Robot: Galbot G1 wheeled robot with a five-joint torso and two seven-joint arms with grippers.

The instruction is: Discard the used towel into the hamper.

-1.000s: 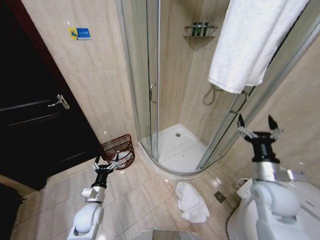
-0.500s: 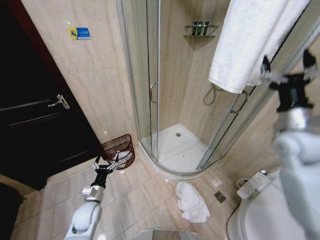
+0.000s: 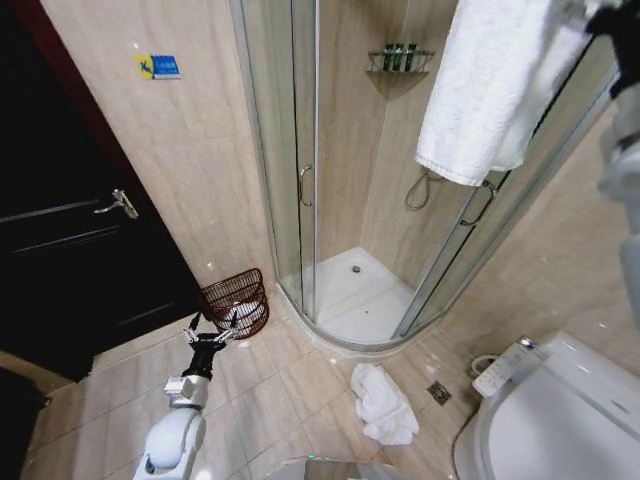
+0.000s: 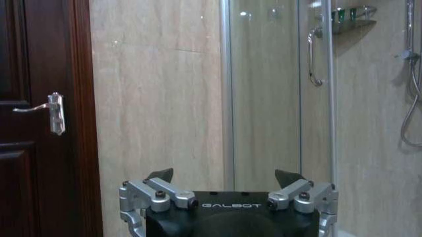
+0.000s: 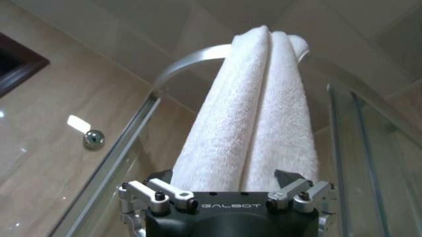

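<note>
A white towel hangs folded over the curved rail on top of the shower enclosure. A second white towel lies crumpled on the floor tiles in front of the shower. The hamper, a dark red-brown openwork basket, stands on the floor by the wall to the left of the shower. My left gripper is held level at about door-handle height, well above the hamper, open and empty. My right arm reaches high at the right. Its gripper is open just below the hanging towel, holding nothing.
A dark door with a lever handle fills the left side. The glass shower enclosure with its white tray is at the centre. A toilet sits at the lower right, near a floor drain.
My right arm has risen from waist height at the right up to the top right corner, beside the hanging towel. The left arm and both towels have stayed put.
</note>
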